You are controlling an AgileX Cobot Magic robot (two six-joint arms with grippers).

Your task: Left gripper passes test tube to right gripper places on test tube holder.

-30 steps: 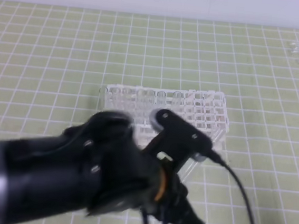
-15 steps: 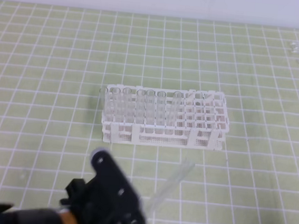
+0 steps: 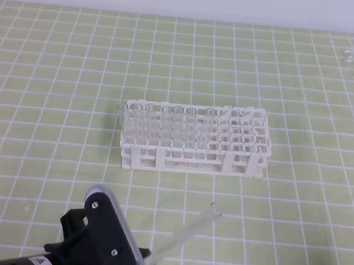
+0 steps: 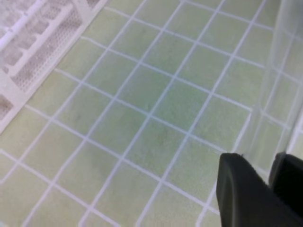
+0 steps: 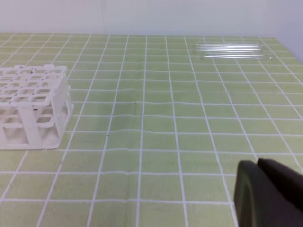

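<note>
Test tube [image 3: 186, 230] is held at its lower end by the left gripper [image 4: 265, 172], whose jaws are clenched on it; it is tilted, open end up, in front of the test tube holder [image 3: 193, 162] and apart from it. Compared with a second ago, the left arm has been pulled back from over the holder to the lower left edge. Handover is judged not yet started: the right gripper [image 5: 265, 189] is seen only in its wrist view, and its jaw state cannot be told.
</note>
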